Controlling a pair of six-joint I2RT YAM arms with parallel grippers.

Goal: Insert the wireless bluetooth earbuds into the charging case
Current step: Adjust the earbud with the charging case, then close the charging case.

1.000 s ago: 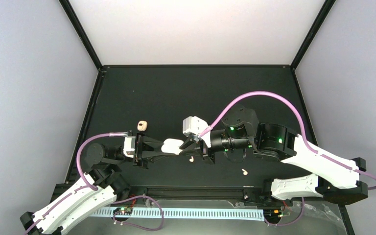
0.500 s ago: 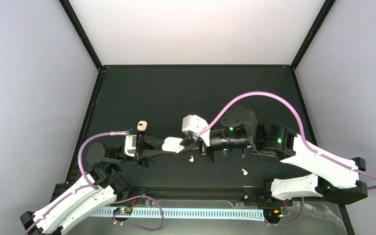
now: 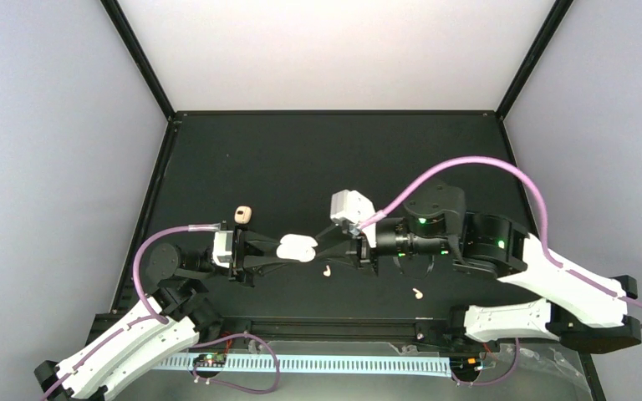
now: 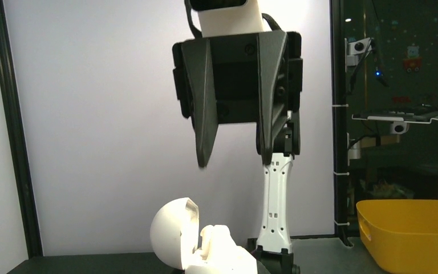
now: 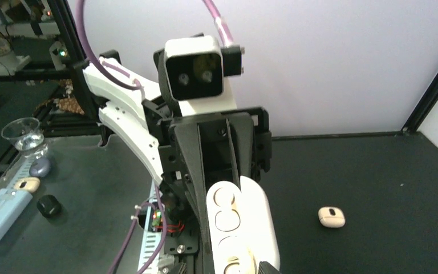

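Observation:
My left gripper (image 3: 282,251) is shut on the charging case (image 3: 298,248), a glossy white pill-shaped case held well above the table. The case is open: its domed lid (image 4: 171,231) stands up and its hollow seats (image 5: 228,220) face the right wrist camera. My right gripper (image 3: 328,249) is open and empty just right of the case, with a clear gap between its fingers (image 4: 204,123). Two cream-white earbuds lie on the table, one (image 3: 326,270) just below the grippers and one (image 3: 418,293) further to the right near the front edge.
A small peach-tan lump with a dark spot (image 3: 243,215) lies on the mat behind the left gripper; it also shows in the right wrist view (image 5: 331,217). A black frame rail (image 3: 334,324) runs along the table's near edge. A yellow bin (image 4: 410,231) stands beyond the table.
My right gripper has drawn back to the right, off the case. The case stays in my left gripper, its lid now standing open. The earbuds have not moved.

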